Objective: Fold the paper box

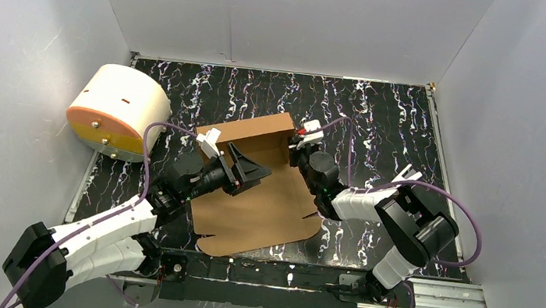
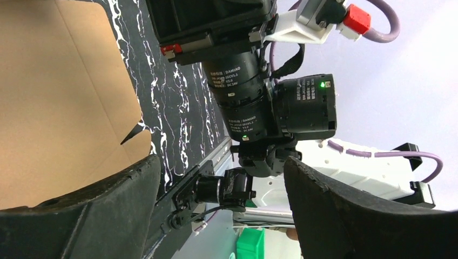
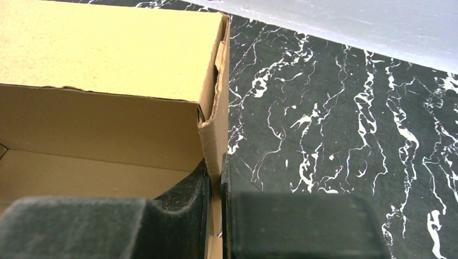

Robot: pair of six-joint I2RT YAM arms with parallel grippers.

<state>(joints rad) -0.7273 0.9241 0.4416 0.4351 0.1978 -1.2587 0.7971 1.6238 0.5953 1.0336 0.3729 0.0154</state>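
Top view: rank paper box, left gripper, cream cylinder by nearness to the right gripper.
1. paper box: touching, its raised wall is pinched by the right gripper.
2. left gripper: just to the left, over the box's flat panel.
3. cream cylinder: far left, clearly farthest.

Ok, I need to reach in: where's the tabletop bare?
Bare: the table strip between paper box and back wall, through to the far right corner. Crowded: the middle, left gripper and right gripper at the box; cream cylinder far left.
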